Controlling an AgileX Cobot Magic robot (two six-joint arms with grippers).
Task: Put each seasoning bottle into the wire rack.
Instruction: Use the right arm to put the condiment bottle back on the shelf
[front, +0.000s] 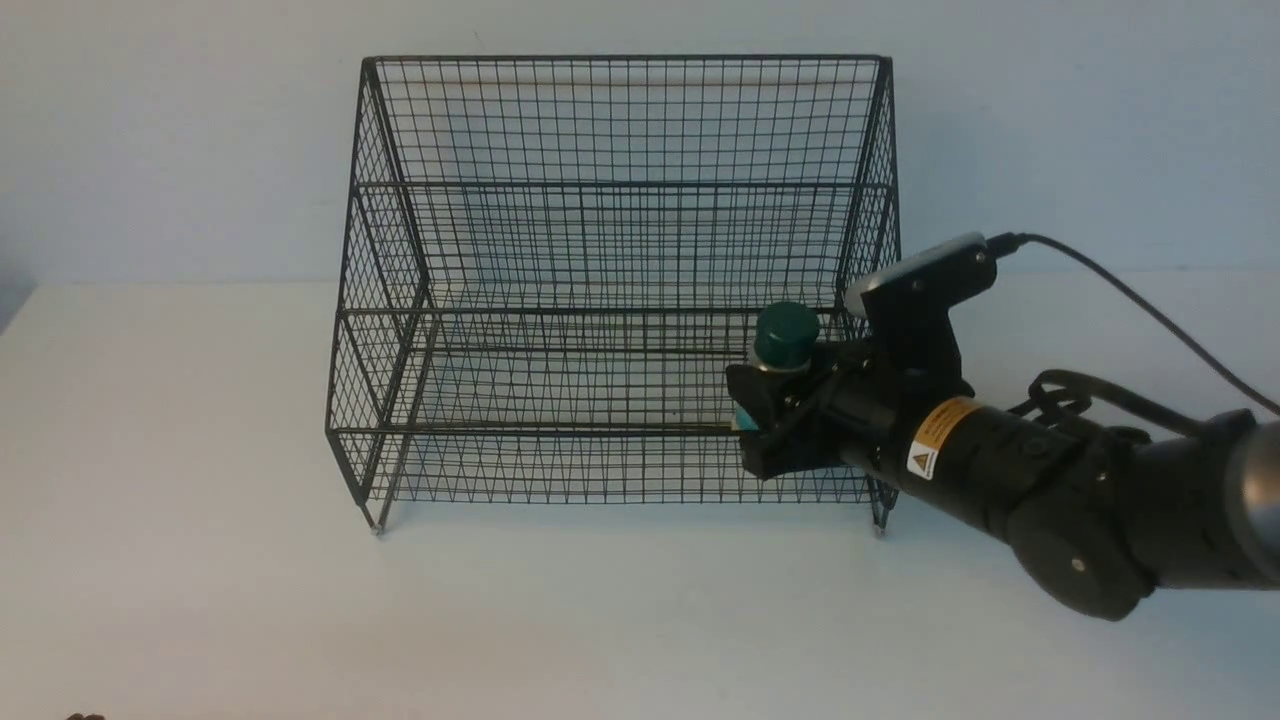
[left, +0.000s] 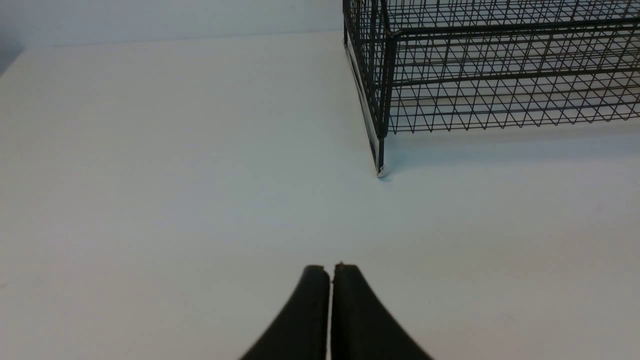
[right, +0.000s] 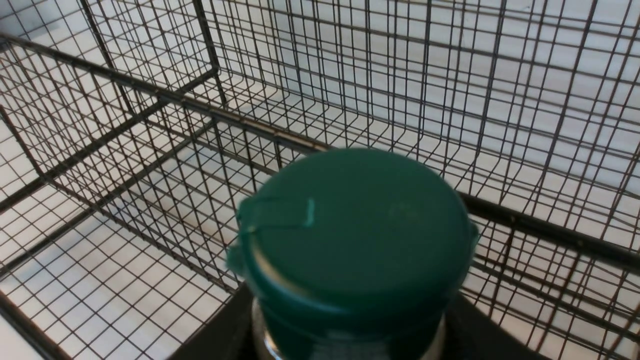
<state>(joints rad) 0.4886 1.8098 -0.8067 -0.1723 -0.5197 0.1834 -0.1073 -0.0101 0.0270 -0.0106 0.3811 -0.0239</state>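
Note:
The black wire rack (front: 620, 250) stands at the middle back of the white table. My right gripper (front: 770, 415) is shut on the seasoning bottle (front: 785, 338), holding it upright by its body at the rack's front right, over the lowest shelf. Only its dark green cap and a bit of teal label show. In the right wrist view the cap (right: 357, 240) fills the lower middle, with the rack's shelves (right: 150, 130) beyond it. My left gripper (left: 330, 270) is shut and empty, low over the table, off the rack's front left corner (left: 381, 165).
White table (front: 200, 560) all round the rack, pale wall behind. The right arm's cable (front: 1130, 300) arcs up at the right. A small dark thing (front: 85, 716) shows at the bottom left edge.

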